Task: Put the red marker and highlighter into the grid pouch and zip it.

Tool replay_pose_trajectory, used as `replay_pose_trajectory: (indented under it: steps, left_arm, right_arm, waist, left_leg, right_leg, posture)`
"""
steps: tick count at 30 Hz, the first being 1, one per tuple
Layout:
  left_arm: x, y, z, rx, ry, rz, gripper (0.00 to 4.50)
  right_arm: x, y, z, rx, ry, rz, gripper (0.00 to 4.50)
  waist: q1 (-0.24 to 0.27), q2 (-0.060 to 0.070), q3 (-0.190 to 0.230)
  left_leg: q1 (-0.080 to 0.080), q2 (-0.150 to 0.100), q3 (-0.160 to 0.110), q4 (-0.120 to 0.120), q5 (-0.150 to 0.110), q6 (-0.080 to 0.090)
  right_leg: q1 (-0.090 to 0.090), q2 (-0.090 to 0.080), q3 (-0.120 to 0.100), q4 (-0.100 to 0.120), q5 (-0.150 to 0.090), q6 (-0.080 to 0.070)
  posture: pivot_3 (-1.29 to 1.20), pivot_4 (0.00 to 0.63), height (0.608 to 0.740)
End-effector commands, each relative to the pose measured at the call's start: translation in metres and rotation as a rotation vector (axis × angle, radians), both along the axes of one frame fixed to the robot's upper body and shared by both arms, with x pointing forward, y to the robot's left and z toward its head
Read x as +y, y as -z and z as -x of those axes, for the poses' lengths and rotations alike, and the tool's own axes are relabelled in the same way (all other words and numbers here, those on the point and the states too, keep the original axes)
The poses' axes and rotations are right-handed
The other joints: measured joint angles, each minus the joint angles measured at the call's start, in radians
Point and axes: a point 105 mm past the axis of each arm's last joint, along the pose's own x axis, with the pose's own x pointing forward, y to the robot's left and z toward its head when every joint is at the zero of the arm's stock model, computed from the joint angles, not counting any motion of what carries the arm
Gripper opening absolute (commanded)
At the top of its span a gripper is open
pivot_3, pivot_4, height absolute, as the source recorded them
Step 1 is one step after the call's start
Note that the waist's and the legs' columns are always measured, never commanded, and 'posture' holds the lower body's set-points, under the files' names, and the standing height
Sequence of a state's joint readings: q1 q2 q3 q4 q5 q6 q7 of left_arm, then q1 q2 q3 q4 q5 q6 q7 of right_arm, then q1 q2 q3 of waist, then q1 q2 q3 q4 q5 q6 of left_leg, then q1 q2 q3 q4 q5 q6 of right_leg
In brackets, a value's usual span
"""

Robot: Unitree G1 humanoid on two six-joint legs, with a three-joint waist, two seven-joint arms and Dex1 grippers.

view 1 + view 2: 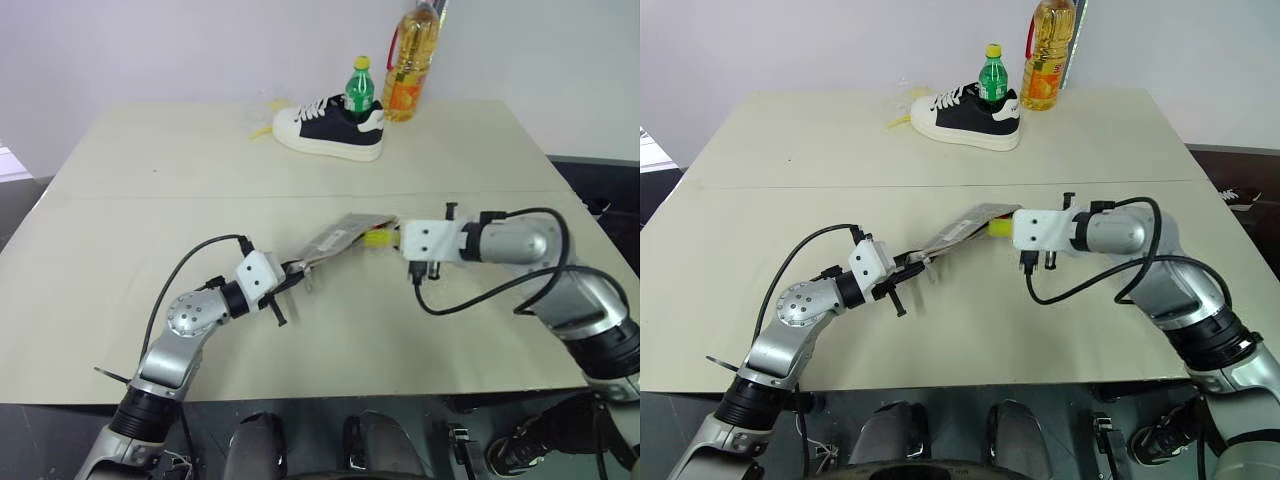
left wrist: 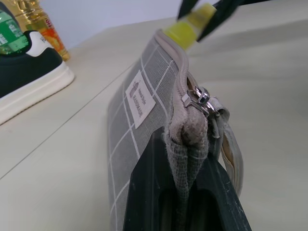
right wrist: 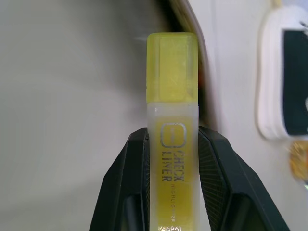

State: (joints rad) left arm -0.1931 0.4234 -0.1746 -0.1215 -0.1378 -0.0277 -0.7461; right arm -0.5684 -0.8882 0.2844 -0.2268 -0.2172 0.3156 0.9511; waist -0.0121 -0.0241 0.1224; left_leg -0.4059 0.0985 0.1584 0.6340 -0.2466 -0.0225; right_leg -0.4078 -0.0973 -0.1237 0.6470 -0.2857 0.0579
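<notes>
Both pairs of fingers grip: left clamps the grid pouch, right the highlighter, apparently at its opening.

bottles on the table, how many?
2, both at the table's far edge: the green bottle inside the shoe, and the yellow oil bottle just right of it. None elsewhere, though the shoe may hide something.

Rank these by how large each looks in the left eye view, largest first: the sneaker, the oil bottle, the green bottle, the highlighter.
1. sneaker
2. oil bottle, close to the sneaker, so unsure
3. green bottle, partly hidden inside the sneaker
4. highlighter, mostly covered by the right gripper
</notes>
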Motion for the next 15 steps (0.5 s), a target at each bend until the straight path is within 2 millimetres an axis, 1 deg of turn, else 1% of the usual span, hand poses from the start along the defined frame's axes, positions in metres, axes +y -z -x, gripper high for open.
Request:
replay_pose_trajectory:
  steps: [1,6,11,13,15]
  left_arm:
    - [-0.004,-0.011,0.004,-0.052,0.023,0.006,0.00]
    - [-0.004,-0.012,0.003,-0.055,0.022,0.005,0.00]
    - [-0.005,-0.014,0.004,-0.061,0.029,0.002,0.00]
    - [-0.007,-0.016,0.004,-0.068,0.043,-0.003,0.00]
    - [-0.009,-0.017,0.005,-0.071,0.060,-0.012,0.00]
  right_arm:
    - [-0.003,-0.016,-0.003,-0.055,0.001,0.004,0.81]
    - [0.000,-0.015,-0.002,-0.049,-0.023,0.019,0.81]
    - [0.014,-0.006,0.004,-0.062,-0.104,0.086,0.81]
    - [0.031,-0.002,0.012,-0.067,-0.177,0.110,0.81]
    - [0.043,0.001,0.017,-0.078,-0.229,0.130,0.81]
  waist:
    - [0.000,0.000,0.000]
    - [0.000,0.000,0.000]
    - [0.000,0.000,0.000]
    - [0.000,0.000,0.000]
    - [0.000,0.000,0.000]
  left_leg:
    - [0.000,0.000,0.000,0.000,0.000,0.000]
    - [0.000,0.000,0.000,0.000,0.000,0.000]
    - [0.000,0.000,0.000,0.000,0.000,0.000]
    - [0.000,0.000,0.000,0.000,0.000,0.000]
    - [0.000,0.000,0.000,0.000,0.000,0.000]
  right_leg:
    - [0.000,0.000,0.000,0.000,0.000,0.000]
    - [0.000,0.000,0.000,0.000,0.000,0.000]
    - [0.000,0.000,0.000,0.000,0.000,0.000]
    - [0.000,0.000,0.000,0.000,0.000,0.000]
    - [0.000,0.000,0.000,0.000,0.000,0.000]
  posture:
    - [0.00,0.150,0.705]
    - [0.00,0.150,0.705]
    - [0.00,0.150,0.705]
    - [0.00,0.150,0.705]
    - [0.00,0.150,0.705]
